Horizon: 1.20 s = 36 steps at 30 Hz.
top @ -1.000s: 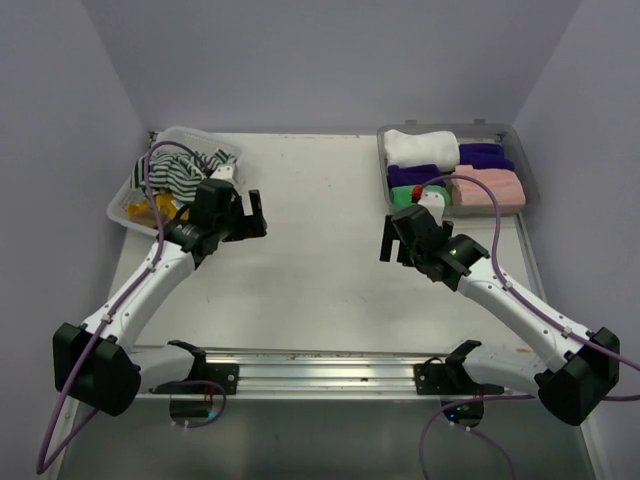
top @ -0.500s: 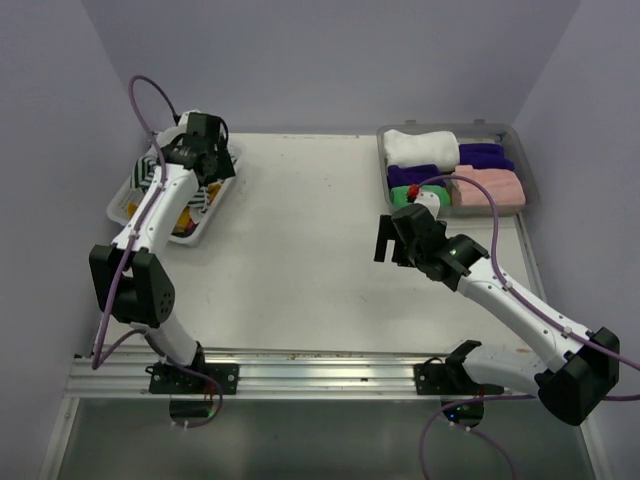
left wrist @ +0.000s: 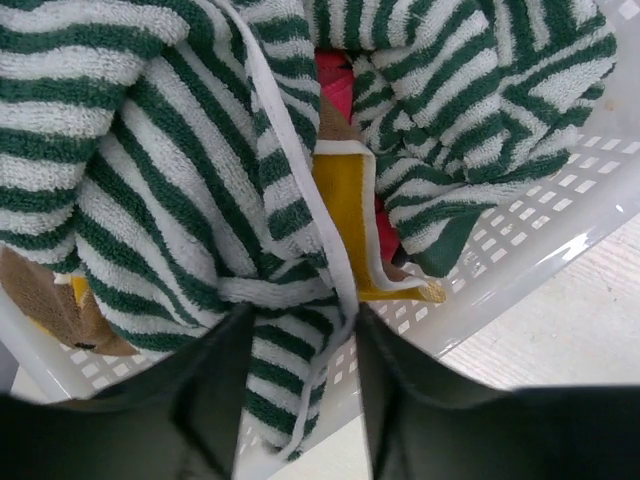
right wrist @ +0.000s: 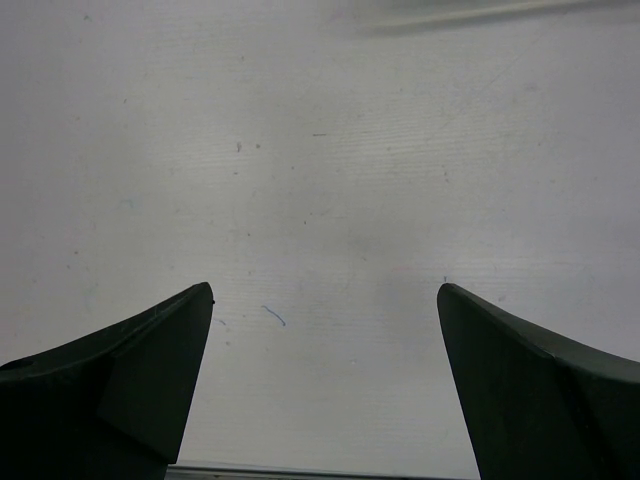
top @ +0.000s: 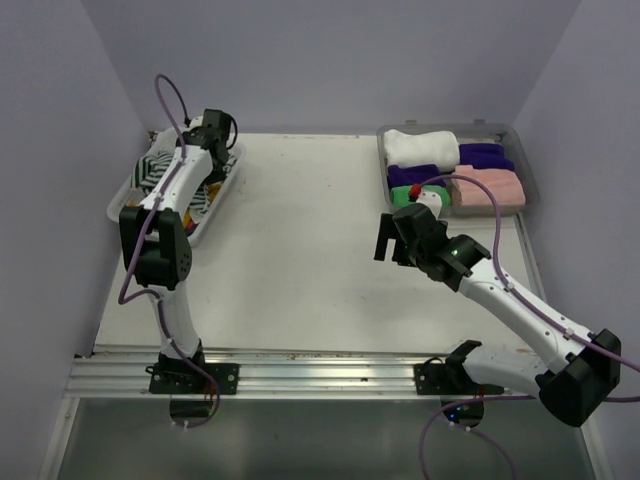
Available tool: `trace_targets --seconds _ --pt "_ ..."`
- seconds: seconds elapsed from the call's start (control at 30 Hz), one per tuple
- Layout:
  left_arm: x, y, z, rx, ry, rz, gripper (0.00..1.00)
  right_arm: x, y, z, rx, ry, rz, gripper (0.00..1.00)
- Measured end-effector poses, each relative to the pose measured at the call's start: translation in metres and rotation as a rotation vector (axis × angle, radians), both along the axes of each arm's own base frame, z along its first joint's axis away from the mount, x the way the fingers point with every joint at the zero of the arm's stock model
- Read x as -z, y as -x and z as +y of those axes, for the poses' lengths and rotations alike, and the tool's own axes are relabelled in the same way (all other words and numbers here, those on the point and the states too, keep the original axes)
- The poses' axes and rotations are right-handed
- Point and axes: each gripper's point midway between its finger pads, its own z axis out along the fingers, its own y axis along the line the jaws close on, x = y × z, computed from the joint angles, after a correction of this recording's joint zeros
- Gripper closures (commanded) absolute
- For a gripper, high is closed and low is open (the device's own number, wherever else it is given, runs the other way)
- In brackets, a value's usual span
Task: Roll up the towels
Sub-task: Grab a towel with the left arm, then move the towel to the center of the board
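Note:
A green-and-white striped towel (left wrist: 150, 200) lies bunched in the white lattice basket (left wrist: 520, 250) at the table's far left. A yellow towel (left wrist: 345, 200) and a red one (left wrist: 335, 85) show underneath it. My left gripper (left wrist: 300, 320) reaches down into the basket (top: 118, 205), and its fingers are closing around a hanging fold of the striped towel (top: 155, 170). From above, the left gripper (top: 205, 150) is mostly hidden by its own wrist. My right gripper (right wrist: 325, 295) hangs open over bare table, right of centre (top: 390, 245), holding nothing.
A grey tray (top: 525, 170) at the far right holds rolled towels: white (top: 420, 148), purple (top: 482, 155), pink (top: 488, 188) and green (top: 410, 195). Purple-grey walls close in the table on three sides. The arms' mounting rail (top: 320, 370) runs along the near edge.
The left arm swung from the table up over the basket and reached into it. Its jaws are narrowing around a fold of the striped towel. The right arm has barely moved.

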Motion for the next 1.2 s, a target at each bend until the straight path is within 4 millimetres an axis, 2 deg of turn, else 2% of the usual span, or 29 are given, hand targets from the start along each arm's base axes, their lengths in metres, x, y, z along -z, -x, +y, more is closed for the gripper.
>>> trace_targets --seconds 0.03,0.13,0.27,0.33,0.4,0.5,0.63,0.73,0.8,0.83,0.93,1.03,1.1,1.2 --pt "0.001 0.001 0.001 -0.001 0.001 0.004 0.74 0.0 0.0 0.0 0.002 -0.002 0.0 0.02" --pt "-0.006 -0.001 0.003 -0.001 0.001 -0.006 1.0 -0.001 0.0 0.0 0.009 -0.007 -0.004 0.02" --pt "-0.033 -0.009 0.001 0.01 0.013 -0.061 1.0 -0.004 0.0 -0.001 0.015 -0.012 -0.012 0.02" --pt "-0.056 -0.009 -0.004 0.038 0.048 -0.12 1.0 -0.006 -0.001 -0.001 0.017 -0.015 -0.014 0.01" --pt "-0.089 -0.007 -0.013 0.089 0.104 -0.203 1.0 -0.007 -0.001 -0.001 0.023 -0.018 -0.016 0.02" --pt "-0.173 0.004 -0.033 0.21 0.208 -0.434 1.0 -0.01 -0.001 -0.001 0.033 -0.03 -0.025 0.01" --pt "-0.296 0.045 -0.061 0.396 0.32 -0.757 1.0 -0.023 0.001 -0.004 0.046 -0.067 -0.066 0.01" --pt "-0.37 0.074 -0.08 0.538 0.374 -0.943 1.0 -0.031 0.002 -0.007 0.059 -0.081 -0.095 0.01" --pt "-0.406 0.091 -0.096 0.646 0.411 -1.035 1.0 -0.033 0.002 -0.008 0.064 -0.086 -0.099 0.01" --pt "-0.418 0.099 -0.105 0.704 0.434 -1.064 1.0 -0.033 0.002 -0.008 0.066 -0.087 -0.1 0.02" --pt "-0.436 0.118 -0.132 0.863 0.523 -1.098 1.0 -0.03 0.003 -0.008 0.071 -0.087 -0.095 0.02" --pt "-0.435 0.128 -0.156 0.984 0.633 -1.084 1.0 -0.028 0.006 -0.011 0.077 -0.088 -0.095 0.02" --pt "-0.419 0.13 -0.174 1.038 0.701 -1.049 1.0 -0.028 0.009 -0.014 0.083 -0.094 -0.103 0.02" --pt "-0.377 0.129 -0.211 1.094 0.817 -0.932 1.0 -0.033 0.011 -0.018 0.097 -0.109 -0.126 0.01"
